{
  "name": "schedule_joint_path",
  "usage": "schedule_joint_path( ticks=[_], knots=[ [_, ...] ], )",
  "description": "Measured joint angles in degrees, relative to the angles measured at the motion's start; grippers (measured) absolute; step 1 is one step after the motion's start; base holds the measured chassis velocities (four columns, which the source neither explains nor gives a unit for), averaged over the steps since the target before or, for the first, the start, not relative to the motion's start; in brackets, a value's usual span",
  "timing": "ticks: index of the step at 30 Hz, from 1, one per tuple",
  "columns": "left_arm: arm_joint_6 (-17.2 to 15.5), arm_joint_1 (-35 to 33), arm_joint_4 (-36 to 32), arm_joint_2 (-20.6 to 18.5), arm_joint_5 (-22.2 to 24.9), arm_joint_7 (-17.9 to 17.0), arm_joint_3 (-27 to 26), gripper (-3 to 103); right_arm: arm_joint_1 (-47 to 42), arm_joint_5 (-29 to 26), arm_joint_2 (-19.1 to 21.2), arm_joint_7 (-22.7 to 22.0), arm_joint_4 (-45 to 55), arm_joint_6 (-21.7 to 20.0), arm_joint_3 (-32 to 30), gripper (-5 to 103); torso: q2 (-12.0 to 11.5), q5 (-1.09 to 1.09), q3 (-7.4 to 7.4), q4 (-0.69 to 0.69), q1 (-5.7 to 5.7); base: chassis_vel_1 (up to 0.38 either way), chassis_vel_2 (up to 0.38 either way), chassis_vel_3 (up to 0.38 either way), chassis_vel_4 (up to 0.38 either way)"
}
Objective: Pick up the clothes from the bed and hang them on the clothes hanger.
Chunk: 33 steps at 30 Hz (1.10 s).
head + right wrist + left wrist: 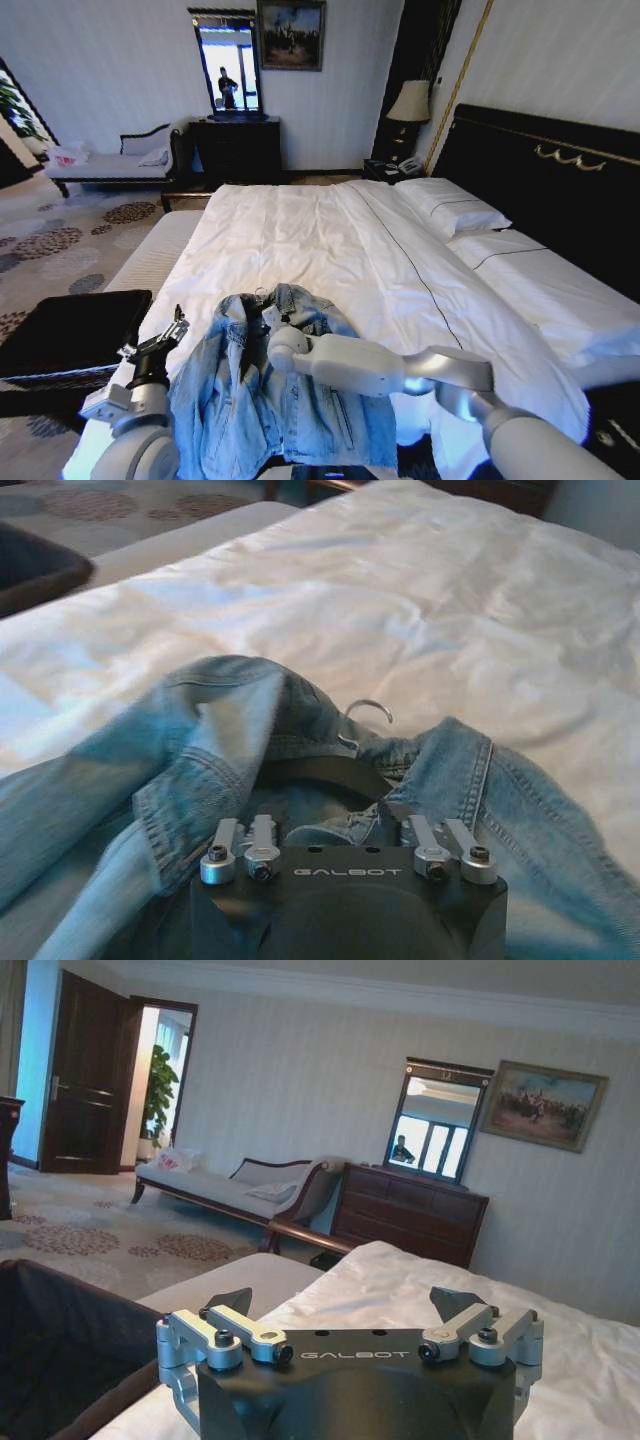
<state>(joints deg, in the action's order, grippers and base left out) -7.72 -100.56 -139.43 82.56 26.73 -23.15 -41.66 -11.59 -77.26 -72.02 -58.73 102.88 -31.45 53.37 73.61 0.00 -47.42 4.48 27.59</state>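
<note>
A: Where is the denim jacket (270, 390)?

B: On the near end of the bed (330, 240), at 6 o'clock in the head view, crumpled on the white duvet with its collar toward the dresser. The hanger (368, 712) sits inside the collar; its hook pokes out above the denim.

A: Right gripper (345, 825)?

B: Down in the collar opening. Its fingers are apart.

A: Left gripper (345, 1310)?

B: At 7 o'clock, by the bed's edge, just beside the jacket, fingers (228, 1303) apart, holding nothing.
</note>
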Motion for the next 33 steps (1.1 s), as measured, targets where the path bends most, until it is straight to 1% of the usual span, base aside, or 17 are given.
schedule_joint_path(
  ticks=[1,2,4,5,6,7,10,11,12,14,17,20,22,26,27,29,33],
  knots=[
    [0.00,0.00,0.00,0.00,0.00,0.00,0.00,100,0.00,0.00,0.00,0.00,0.00,0.00,0.00,49,0.00,0.00,0.00,0.00,0.00,0.000,0.000,0.000,0.000],
    [-0.03,-0.01,0.01,0.03,-0.16,0.00,0.02,100,0.96,-0.21,0.24,0.08,0.73,-1.21,0.06,55,0.00,0.01,0.01,0.00,0.00,0.000,0.000,0.000,0.000],
    [-0.06,-0.05,0.03,0.22,-0.46,0.00,0.18,100,1.90,1.72,-0.65,1.18,-1.14,-2.41,0.28,66,0.00,0.01,0.00,0.00,0.00,0.000,0.000,0.000,0.000],
    [-0.07,-0.07,0.03,0.29,-0.54,0.00,0.24,100,2.17,2.89,-1.16,1.82,-2.27,-2.82,0.44,66,0.00,0.01,0.01,-0.01,0.00,0.000,0.000,0.000,0.000],
    [-0.08,-0.09,0.08,0.38,-0.72,0.01,0.27,100,2.98,6.61,-2.56,3.71,-6.03,-4.06,1.51,72,0.00,0.01,0.00,-0.04,0.01,0.000,0.000,0.000,0.000],
    [-0.08,-0.09,0.08,0.38,-0.72,0.01,0.27,100,2.98,6.61,-2.56,3.71,-6.03,-4.06,1.51,72,0.00,0.01,0.00,-0.04,0.01,0.000,0.000,0.000,0.000],
    [-0.08,-0.02,0.14,0.46,-0.81,0.01,-0.03,100,4.42,11.74,-4.87,6.23,-12.43,-6.52,4.55,88,0.00,-0.01,-0.01,-0.02,0.02,0.000,0.000,0.000,0.000],
    [-0.08,0.03,0.08,0.51,-0.81,0.00,-0.26,100,5.30,14.37,-6.18,7.55,-15.74,-8.47,6.32,93,-0.01,-0.01,-0.01,-0.02,0.02,0.000,0.000,0.000,0.000],
    [-0.08,0.03,0.08,0.51,-0.81,0.00,-0.26,100,5.30,14.37,-6.18,7.55,-15.74,-8.47,6.32,93,-0.01,-0.01,-0.01,-0.02,0.02,0.000,0.000,0.000,0.000],
    [-0.08,0.00,-0.23,0.58,-0.71,-0.04,-0.57,100,6.50,17.51,-7.81,8.57,-19.62,-10.36,8.63,99,-0.01,0.00,-0.01,-0.02,0.01,0.000,0.000,0.000,0.000],
    [-0.05,-0.40,-0.64,0.64,-0.54,-0.16,-1.20,100,8.30,21.92,-9.97,10.69,-24.96,-10.67,11.20,100,0.00,0.00,-0.01,-0.01,0.01,0.000,0.000,0.000,0.000],
    [0.12,-0.66,-0.80,0.65,-0.23,-0.46,-1.92,100,9.30,22.44,-11.05,12.21,-27.10,-10.47,12.14,100,-0.01,-0.02,-0.01,-0.02,0.02,0.000,0.000,0.000,0.000],
    [0.39,-0.76,-0.83,0.61,0.06,-0.72,-2.68,100,10.09,20.63,-12.42,13.60,-28.09,-9.15,12.81,100,0.00,-0.01,-0.01,-0.01,0.02,0.000,0.000,0.000,0.000],
    [0.62,-0.66,-0.79,0.58,0.25,-0.86,-3.16,100,10.35,19.57,-14.16,14.10,-29.74,-8.98,13.79,100,0.00,0.00,0.00,-0.02,0.01,0.000,0.000,0.000,0.000],
    [0.61,-0.39,-0.80,0.71,0.34,-0.89,-3.09,100,10.21,19.79,-15.33,14.68,-31.97,-8.99,14.70,100,0.01,-0.01,0.00,-0.02,0.01,0.000,0.000,0.000,0.000],
    [0.55,-0.27,-0.88,0.80,0.36,-0.88,-2.93,100,9.96,20.12,-15.93,15.26,-33.35,-8.99,15.21,100,0.01,-0.01,0.00,-0.02,0.01,0.000,0.000,0.000,0.000],
    [0.22,-0.04,-1.33,1.16,0.37,-0.75,-2.38,100,9.10,22.90,-17.38,17.91,-37.92,-8.54,16.48,100,0.01,-0.01,0.00,-0.02,0.01,0.000,0.000,0.000,0.000]
  ],
)
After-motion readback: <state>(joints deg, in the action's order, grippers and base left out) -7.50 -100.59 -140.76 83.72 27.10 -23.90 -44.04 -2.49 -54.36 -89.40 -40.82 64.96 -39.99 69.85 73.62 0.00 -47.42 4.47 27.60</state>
